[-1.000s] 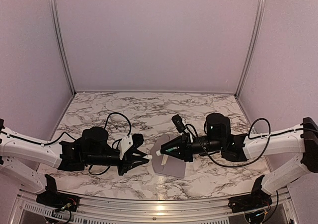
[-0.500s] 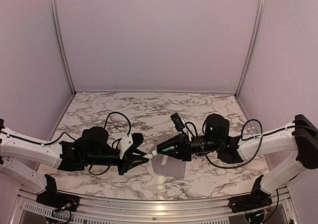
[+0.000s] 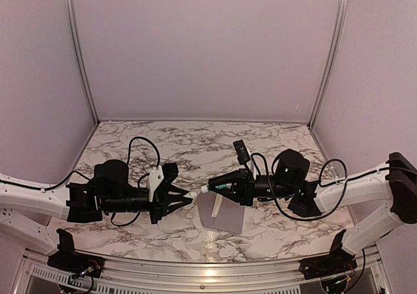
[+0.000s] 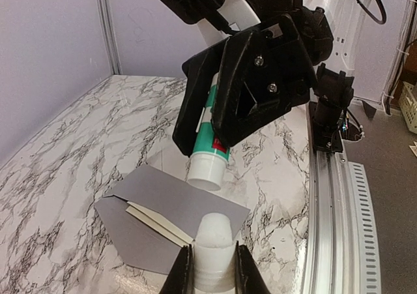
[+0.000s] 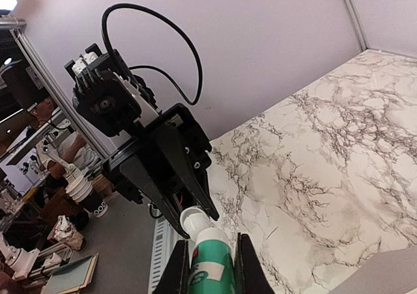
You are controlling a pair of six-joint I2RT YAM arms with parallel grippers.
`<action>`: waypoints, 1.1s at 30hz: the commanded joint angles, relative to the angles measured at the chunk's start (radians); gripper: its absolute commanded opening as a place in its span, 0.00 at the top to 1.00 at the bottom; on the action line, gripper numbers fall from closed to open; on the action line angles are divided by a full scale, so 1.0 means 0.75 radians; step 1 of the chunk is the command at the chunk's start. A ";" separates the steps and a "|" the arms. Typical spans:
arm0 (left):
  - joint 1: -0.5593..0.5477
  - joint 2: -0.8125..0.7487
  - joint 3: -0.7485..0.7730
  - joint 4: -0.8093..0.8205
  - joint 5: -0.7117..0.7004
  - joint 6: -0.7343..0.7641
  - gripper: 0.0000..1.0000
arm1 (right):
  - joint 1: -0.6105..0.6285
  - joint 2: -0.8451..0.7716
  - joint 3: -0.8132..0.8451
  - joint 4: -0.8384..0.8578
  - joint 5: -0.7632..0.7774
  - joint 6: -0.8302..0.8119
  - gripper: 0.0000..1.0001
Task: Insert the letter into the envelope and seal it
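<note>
Both arms meet in the middle, well above the near part of the white-and-grey marble-pattern table [image 3: 130,144], with plain lilac walls [image 3: 208,46] closing things off at 12 o'clock.

The left gripper [image 3: 189,197] is clenched around a small white plastic cap [image 4: 214,232], pinched between its two black fingers [image 4: 183,271]. The right gripper [image 3: 219,188] is clamped on a small green-and-white tube [image 4: 207,152] with a bit of red on the label. In the top view the tube's white round end points to 9 o'clock, straight at the cap. They come nearly tip to tip. The left wrist view shows a small gap between the tube's end and the cap, so I wouldn't call them touching.

The flat grey rectangular paper envelope [image 3: 228,217] lies on the table right under the grippers, at about 6 o'clock from where they meet and close to the front edge. Its pointed triangular flap is open and lying flat, with the tip toward 9 o'clock in the top view.

The cream folded sheet of paper, the letter [image 4: 154,218], is tucked inside the envelope. Only a thin strip of its layered edges peeks out at the mouth, between the flap and the body. Both grippers hang above the envelope, apart from the paper.
</note>
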 commanded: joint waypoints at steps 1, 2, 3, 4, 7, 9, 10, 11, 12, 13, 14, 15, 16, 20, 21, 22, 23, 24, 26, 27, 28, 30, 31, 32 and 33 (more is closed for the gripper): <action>-0.003 -0.046 0.041 0.009 -0.003 -0.012 1.00 | -0.004 0.008 0.001 0.149 0.000 0.068 1.00; -0.003 -0.052 0.046 0.009 -0.002 -0.016 1.00 | -0.001 0.018 -0.003 0.199 -0.013 0.093 1.00; -0.003 -0.060 0.050 0.009 -0.001 -0.018 1.00 | -0.001 0.029 -0.008 0.251 -0.029 0.117 1.00; -0.003 -0.071 0.054 0.009 -0.001 -0.021 1.00 | 0.001 0.039 -0.010 0.297 -0.042 0.145 1.00; -0.003 -0.089 0.065 0.013 -0.003 -0.024 1.00 | 0.005 0.069 0.007 0.350 -0.069 0.168 1.00; -0.002 -0.093 0.075 0.015 -0.008 -0.025 1.00 | 0.013 0.088 0.027 0.348 -0.082 0.168 1.00; -0.003 -0.095 0.079 0.015 -0.010 -0.026 1.00 | 0.017 0.096 0.040 0.351 -0.088 0.168 1.00; -0.003 -0.097 0.083 0.017 -0.014 -0.028 1.00 | 0.023 0.102 0.047 0.355 -0.092 0.169 1.00; -0.003 -0.099 0.087 0.019 -0.020 -0.029 1.00 | 0.028 0.105 0.053 0.355 -0.093 0.164 1.00; -0.003 -0.101 0.089 0.023 -0.025 -0.031 1.00 | 0.033 0.105 0.059 0.352 -0.092 0.157 1.00; -0.002 -0.102 0.091 0.024 -0.024 -0.030 1.00 | 0.039 0.104 0.065 0.347 -0.089 0.149 1.00; -0.001 -0.104 0.092 0.028 -0.025 -0.030 1.00 | 0.044 0.102 0.070 0.341 -0.084 0.138 1.00; -0.002 -0.105 0.095 0.028 -0.024 -0.031 1.00 | 0.050 0.102 0.074 0.334 -0.080 0.129 1.00; -0.003 -0.109 0.092 0.039 -0.022 -0.034 1.00 | 0.059 0.099 0.063 0.403 -0.070 0.131 1.00; -0.003 -0.111 0.090 0.043 -0.022 -0.036 1.00 | 0.059 0.098 0.056 0.431 -0.066 0.139 1.00; -0.002 -0.117 0.088 0.046 -0.019 -0.038 1.00 | 0.058 0.097 0.049 0.459 -0.062 0.145 1.00; -0.003 -0.122 0.087 0.049 -0.018 -0.040 1.00 | 0.059 0.097 0.044 0.477 -0.059 0.151 1.00; -0.003 -0.128 0.086 0.051 -0.017 -0.044 1.00 | 0.058 0.099 0.041 0.494 -0.057 0.156 1.00; -0.001 -0.140 0.084 0.056 -0.009 -0.045 1.00 | 0.061 0.104 0.040 0.519 -0.057 0.164 1.00; -0.002 -0.146 0.084 0.059 -0.003 -0.046 1.00 | 0.060 0.109 0.043 0.524 -0.057 0.168 1.00; -0.002 -0.149 0.085 0.059 0.003 -0.045 1.00 | 0.062 0.114 0.047 0.526 -0.057 0.170 1.00; -0.003 -0.152 0.084 0.058 0.011 -0.046 1.00 | 0.067 0.126 0.056 0.527 -0.054 0.170 1.00; -0.002 -0.152 0.084 0.061 0.011 -0.044 1.00 | 0.067 0.130 0.060 0.526 -0.050 0.171 1.00; -0.003 -0.153 0.083 0.060 0.014 -0.046 1.00 | 0.069 0.133 0.061 0.526 -0.044 0.170 1.00; -0.003 -0.153 0.083 0.062 0.016 -0.047 1.00 | 0.071 0.136 0.066 0.525 -0.041 0.167 1.00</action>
